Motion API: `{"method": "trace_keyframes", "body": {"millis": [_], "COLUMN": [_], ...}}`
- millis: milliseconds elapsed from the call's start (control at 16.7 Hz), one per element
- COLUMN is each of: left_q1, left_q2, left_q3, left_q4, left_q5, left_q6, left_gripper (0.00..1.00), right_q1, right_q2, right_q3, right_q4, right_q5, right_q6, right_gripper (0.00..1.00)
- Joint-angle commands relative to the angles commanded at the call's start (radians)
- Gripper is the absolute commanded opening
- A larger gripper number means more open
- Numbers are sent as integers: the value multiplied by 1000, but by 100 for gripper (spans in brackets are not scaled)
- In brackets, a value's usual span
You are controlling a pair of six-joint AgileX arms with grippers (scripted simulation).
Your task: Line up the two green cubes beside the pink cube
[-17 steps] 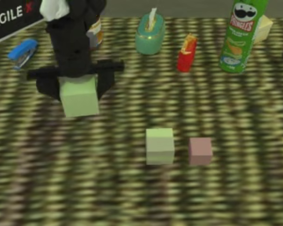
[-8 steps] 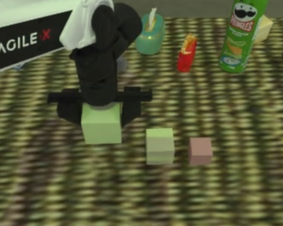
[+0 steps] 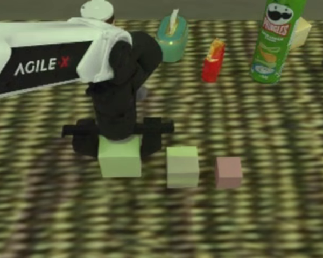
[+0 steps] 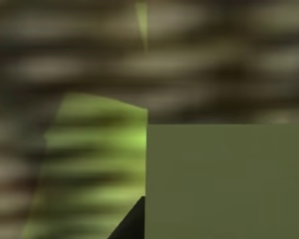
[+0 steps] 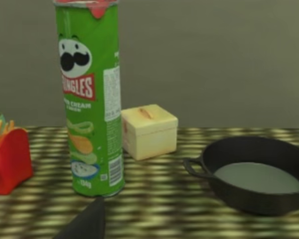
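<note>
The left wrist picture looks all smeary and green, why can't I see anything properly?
In the left wrist view, the larger green cube sits so close it fills the corner, and the table behind is blurred into streaks. In the top view, the left gripper holds that cube.
</note>
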Motion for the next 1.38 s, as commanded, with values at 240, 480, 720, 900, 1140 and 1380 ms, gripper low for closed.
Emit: {"method": "trace_keyframes", "body": {"millis": [240, 480, 720, 900, 1140, 1380], "left_q1": [-2, -2, -2, -2, -2, -2], "left_q2": [21, 21, 21, 21, 21, 21], "left_q3": [-53, -53, -53, -53, -53, -53], "left_q4": [66, 66, 66, 66, 66, 66], "left_q5": [0, 0, 0, 0, 0, 0], "left_q6": [-1, -1, -1, -1, -1, -1], "left_gripper": [0, 8, 38, 60, 90, 100], "right_q1": [0, 0, 0, 0, 0, 0], "right_q2": [0, 0, 0, 0, 0, 0], "right_q3": [0, 0, 0, 0, 0, 0], "right_q4": [0, 0, 0, 0, 0, 0], "right_q5": [0, 0, 0, 0, 0, 0], "right_q6": [0, 0, 0, 0, 0, 0], "right_gripper": [100, 100, 100, 100, 100, 100]}}
